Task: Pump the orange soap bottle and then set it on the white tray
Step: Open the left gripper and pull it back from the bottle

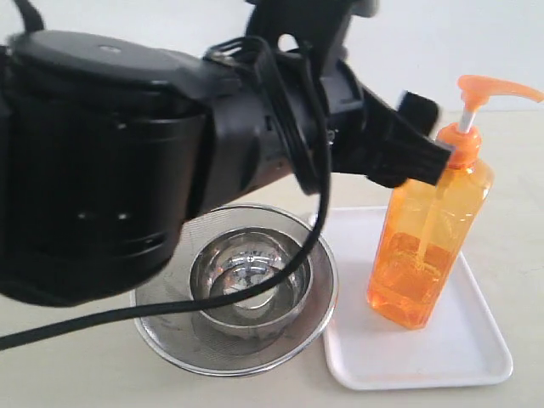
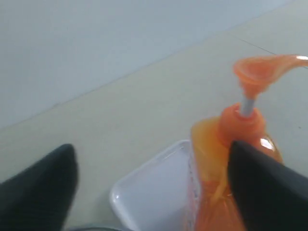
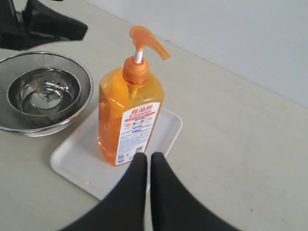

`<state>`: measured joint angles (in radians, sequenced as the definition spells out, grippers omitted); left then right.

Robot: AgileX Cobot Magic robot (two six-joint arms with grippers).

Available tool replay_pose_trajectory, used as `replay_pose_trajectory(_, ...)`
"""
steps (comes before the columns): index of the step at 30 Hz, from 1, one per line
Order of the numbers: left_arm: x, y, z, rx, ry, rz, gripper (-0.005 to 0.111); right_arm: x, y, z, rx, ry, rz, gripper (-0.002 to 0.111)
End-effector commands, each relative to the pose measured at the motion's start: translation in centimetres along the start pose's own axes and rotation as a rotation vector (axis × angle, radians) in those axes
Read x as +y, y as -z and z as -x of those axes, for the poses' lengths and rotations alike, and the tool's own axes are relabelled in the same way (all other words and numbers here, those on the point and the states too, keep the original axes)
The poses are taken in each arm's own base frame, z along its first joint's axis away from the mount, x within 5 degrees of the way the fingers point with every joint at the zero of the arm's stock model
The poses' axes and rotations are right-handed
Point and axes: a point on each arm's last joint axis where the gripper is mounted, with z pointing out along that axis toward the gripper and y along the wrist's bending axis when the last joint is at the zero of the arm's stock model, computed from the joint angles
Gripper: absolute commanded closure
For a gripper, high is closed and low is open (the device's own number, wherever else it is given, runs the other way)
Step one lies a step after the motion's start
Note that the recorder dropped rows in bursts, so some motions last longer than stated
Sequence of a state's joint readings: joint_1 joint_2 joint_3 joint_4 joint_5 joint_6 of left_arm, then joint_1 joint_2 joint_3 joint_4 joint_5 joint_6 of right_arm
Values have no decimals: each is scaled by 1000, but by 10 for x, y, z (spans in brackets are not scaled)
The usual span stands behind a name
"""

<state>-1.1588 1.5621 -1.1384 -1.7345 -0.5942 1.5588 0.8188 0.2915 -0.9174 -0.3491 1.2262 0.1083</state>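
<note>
- The bottle (image 3: 130,115) stands upright on the tray (image 3: 77,159), its base inside the rim, just right of the strainer (image 1: 170,331). By my reading the placing is done, and what's left is to draw the arm back cleanly.
- My left gripper (image 2: 151,147) is spread wide and holds nothing. Both fingers are clear of the bottle, up to its left at about pump height.
- My right gripper (image 3: 147,156) has its fingers pressed together and is empty. It hangs by the tray's edge on the label side of the bottle, apart from it.
- To do this well, I'd draw the left gripper off to the left, away from the bottle rather than across it. The bottle is tall with a narrow foot on a glossy tray, so a sideways brush high up could tip or slide it.
- I'd stay clear of the pump head (image 1: 489,87), whose spout points right. Passing close beside the neck risks hooking it.
- The strainer and the steel bowl (image 1: 242,272) inside it lie under my left arm, so I'd rise a little before swinging left.
- I'd leave the right gripper where it is. It has no part in this retreat.
</note>
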Motion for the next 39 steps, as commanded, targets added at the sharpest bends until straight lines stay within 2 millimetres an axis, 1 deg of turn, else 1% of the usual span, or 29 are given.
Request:
replay_pose_trajectory(1, 10, 9, -1, -1, 67, 59, 101, 0, 0, 0, -7, -2, -5, 108)
replay_pose_trajectory(2, 10, 9, -1, -1, 59, 59, 99, 0, 0, 0, -7, -2, -5, 108)
replay_pose_trajectory(5, 11, 9, -1, 1, 7, 62, 99, 0, 0, 0, -7, -4, -5, 108)
replay_pose_trajectory(6, 12, 9, -1, 2, -50, 63, 99, 0, 0, 0, -7, -4, -5, 108)
replay_pose_trajectory(10, 13, 8, 0, -6, -166, 70, 99, 0, 0, 0, -7, -4, -5, 108)
replay_pose_trajectory(11, 15, 7, 2, -19, -201, 74, 99, 0, 0, 0, -7, -4, -5, 108)
replay_pose_trajectory(14, 30, 0, 4, -13, -200, 113, 102, 0, 0, 0, -7, -4, -5, 108)
replay_pose_trajectory(15, 35, -4, 2, -5, -209, 100, 102, -1, 0, 2, -30, -2, -7, 108)
replay_pose_trajectory(17, 42, -16, -8, 16, -242, -10, 102, 1, 1, 13, -151, -25, 14, 108)
replay_pose_trajectory(19, 46, -26, -17, 39, -255, -87, 102, 3, 2, 20, -228, -41, 35, 108)
replay_pose_trajectory(21, 59, -41, -30, 89, -233, -109, 102, 4, 4, 27, -309, -52, 49, 108)
replay_pose_trajectory(22, 64, -48, -35, 108, -236, -104, 102, 5, 5, 29, -329, -85, 71, 108)
replay_pose_trajectory(23, 68, -55, -40, 115, -285, -124, 102, 6, 6, 31, -347, -104, 82, 108)
replay_pose_trajectory(25, 72, -68, -52, 134, -394, -219, 102, 5, 6, 33, -365, -108, 77, 108)
replay_pose_trajectory(26, 74, -74, -57, 151, -408, -247, 102, 6, 3, 34, -357, -99, 68, 108)
replay_pose_trajectory(28, 78, -82, -63, 174, -388, -270, 102, 8, -8, 35, -304, -79, 56, 108)
replay_pose_trajectory(29, 79, -86, -64, 179, -380, -293, 102, 11, -18, 35, -269, -63, 51, 108)
replay_pose_trajectory(32, 78, -93, -64, 175, -385, -356, 102, 22, -53, 30, -159, -12, 40, 108)
replay_pose_trajectory(34, 76, -98, -64, 169, -403, -387, 102, 28, -77, 27, -86, -8, 22, 108)
replay_pose_trajectory(36, 73, -103, -64, 160, -429, -419, 102, 30, -97, 22, -14, -58, -25, 108)
replay_pose_trajectory(39, 68, -106, -63, 144, -463, -474, 102, 31, -117, 13, 87, -149, -104, 108)
